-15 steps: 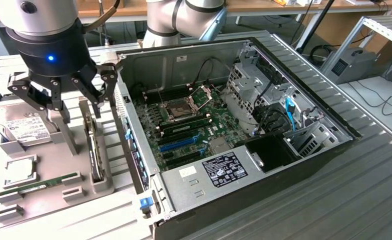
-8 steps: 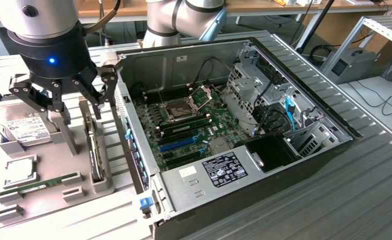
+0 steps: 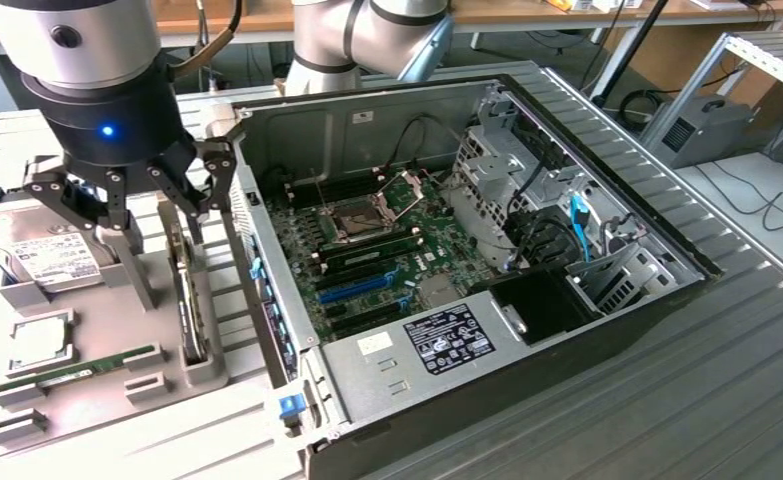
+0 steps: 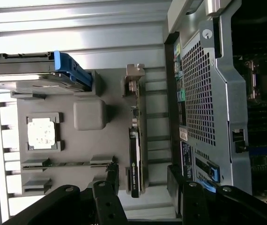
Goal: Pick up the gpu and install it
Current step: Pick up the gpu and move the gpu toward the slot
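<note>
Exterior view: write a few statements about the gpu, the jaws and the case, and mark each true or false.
1. The gpu stands on edge in a slot of the gray holder. True.
2. The gripper grips the gpu. False: its jaws are open and empty, above the holder.
3. The case lies open, with the motherboard showing. True.
4. The hard drive sits inside the case. False: it rests at the holder, outside the case, toward the exterior view's left.
</note>
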Robot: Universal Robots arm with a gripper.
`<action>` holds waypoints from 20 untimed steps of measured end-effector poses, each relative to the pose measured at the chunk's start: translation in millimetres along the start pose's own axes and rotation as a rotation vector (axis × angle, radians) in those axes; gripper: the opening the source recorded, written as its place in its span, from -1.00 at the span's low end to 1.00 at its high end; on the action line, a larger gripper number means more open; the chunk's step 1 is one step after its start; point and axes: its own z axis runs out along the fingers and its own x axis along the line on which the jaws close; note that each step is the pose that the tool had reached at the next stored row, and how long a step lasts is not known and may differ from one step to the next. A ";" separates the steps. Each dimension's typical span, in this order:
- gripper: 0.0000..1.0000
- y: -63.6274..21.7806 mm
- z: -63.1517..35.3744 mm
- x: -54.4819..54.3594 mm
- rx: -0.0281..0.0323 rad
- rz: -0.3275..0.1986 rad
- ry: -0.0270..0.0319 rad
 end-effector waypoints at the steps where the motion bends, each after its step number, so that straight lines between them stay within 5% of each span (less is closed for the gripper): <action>1: 0.08 0.0 0.9 0.0 0.0000 0.000 0.0000; 20: 0.08 -0.5 9.9 0.3 0.0000 0.000 0.0000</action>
